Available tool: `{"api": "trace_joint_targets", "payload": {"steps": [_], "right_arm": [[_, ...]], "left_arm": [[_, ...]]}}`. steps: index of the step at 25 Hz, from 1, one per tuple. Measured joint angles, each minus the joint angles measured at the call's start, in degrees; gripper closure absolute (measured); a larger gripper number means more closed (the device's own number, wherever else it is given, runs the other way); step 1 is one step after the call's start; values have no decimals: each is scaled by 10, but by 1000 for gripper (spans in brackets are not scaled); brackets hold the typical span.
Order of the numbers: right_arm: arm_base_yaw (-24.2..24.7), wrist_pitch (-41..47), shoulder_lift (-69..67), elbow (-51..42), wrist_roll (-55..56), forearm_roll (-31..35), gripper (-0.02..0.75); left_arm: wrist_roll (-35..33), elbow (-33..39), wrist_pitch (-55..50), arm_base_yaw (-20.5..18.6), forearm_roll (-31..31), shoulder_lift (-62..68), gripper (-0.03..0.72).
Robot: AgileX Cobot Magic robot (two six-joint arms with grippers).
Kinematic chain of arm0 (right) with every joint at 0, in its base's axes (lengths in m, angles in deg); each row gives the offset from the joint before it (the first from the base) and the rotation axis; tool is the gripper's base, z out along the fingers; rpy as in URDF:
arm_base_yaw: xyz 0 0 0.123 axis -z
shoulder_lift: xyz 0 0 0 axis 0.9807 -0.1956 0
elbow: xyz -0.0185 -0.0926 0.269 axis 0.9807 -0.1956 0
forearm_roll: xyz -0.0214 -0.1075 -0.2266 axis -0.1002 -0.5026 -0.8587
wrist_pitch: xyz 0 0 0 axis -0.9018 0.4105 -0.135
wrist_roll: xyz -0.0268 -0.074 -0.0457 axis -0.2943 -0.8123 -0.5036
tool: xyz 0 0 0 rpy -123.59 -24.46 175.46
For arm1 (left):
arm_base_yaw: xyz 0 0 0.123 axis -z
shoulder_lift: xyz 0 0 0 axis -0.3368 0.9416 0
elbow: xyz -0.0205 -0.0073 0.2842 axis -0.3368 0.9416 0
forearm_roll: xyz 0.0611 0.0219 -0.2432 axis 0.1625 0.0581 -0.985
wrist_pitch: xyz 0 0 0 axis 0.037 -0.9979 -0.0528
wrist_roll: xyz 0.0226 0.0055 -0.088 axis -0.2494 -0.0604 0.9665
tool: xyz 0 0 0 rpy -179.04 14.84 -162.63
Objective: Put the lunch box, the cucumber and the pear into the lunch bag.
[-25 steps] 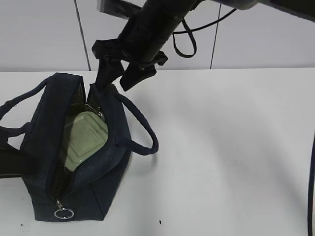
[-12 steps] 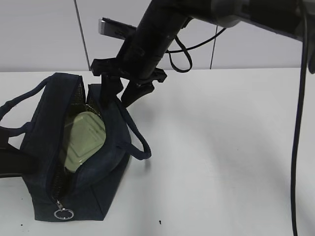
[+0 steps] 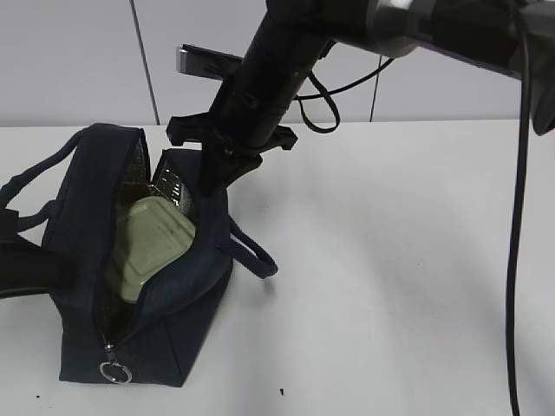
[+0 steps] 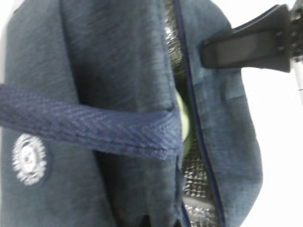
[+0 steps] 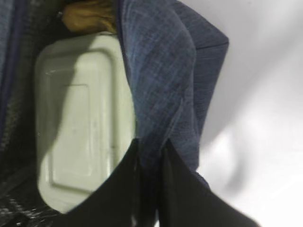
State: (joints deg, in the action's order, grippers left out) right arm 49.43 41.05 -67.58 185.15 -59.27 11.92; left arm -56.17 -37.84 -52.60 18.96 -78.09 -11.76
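The navy lunch bag [image 3: 186, 286] stands open at the left of the table. The sage-green lunch box [image 3: 152, 243] lies inside it; the right wrist view shows its lid [image 5: 80, 123], with the yellow-brown pear [image 5: 87, 16] beyond it. My right gripper [image 3: 208, 191] reaches across and is shut on the bag's right wall [image 5: 165, 71], with fabric pinched between its black fingers [image 5: 118, 189]. My left gripper [image 4: 156, 222] is pressed into the bag's left side [image 4: 94, 71], its tips barely showing at a fold of fabric. The cucumber does not show clearly; a lime-green sliver [image 4: 183, 120] sits in the opening.
The bag's metal ring pull [image 3: 114, 372] hangs at its near end. One strap handle [image 3: 251, 256] droops to the right, and another [image 4: 85, 125] crosses the left wrist view. The white table [image 3: 390, 260] stretches right, with a wall behind. The right arm's cable [image 3: 516, 217] hangs at the right.
My right gripper has come down from above the bag's far rim and closed on its right wall. The bag has shifted slightly and its right handle has moved.
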Motion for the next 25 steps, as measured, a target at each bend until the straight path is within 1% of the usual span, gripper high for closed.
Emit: {"api": "trace_joint_targets", "payload": {"steps": [4, 7, 11, 14, 18, 21, 25], "right_arm": [[0, 4, 23, -1, -4, -55, 699], [-1, 11, 52, -1, -6, -100, 699], [6, 17, 90, -13, -6, -146, 700], [22, 18, 126, -51, -7, -163, 700], [52, 18, 154, -99, -7, -197, 700], [69, 19, 155, -105, -8, -195, 700], [83, 21, 155, -107, -13, -197, 700]], "left_arm": [[-46, 0, 14, 29, -71, 0, 701], [-61, 0, 45, 73, -111, 0, 701], [-63, -16, 96, 137, -131, 1, 701], [-64, -49, 126, 182, -152, 8, 701], [-64, -86, 140, 225, -163, 46, 701], [-64, -104, 144, 254, -165, 90, 701], [-64, -122, 146, 278, -181, 149, 701]]}}
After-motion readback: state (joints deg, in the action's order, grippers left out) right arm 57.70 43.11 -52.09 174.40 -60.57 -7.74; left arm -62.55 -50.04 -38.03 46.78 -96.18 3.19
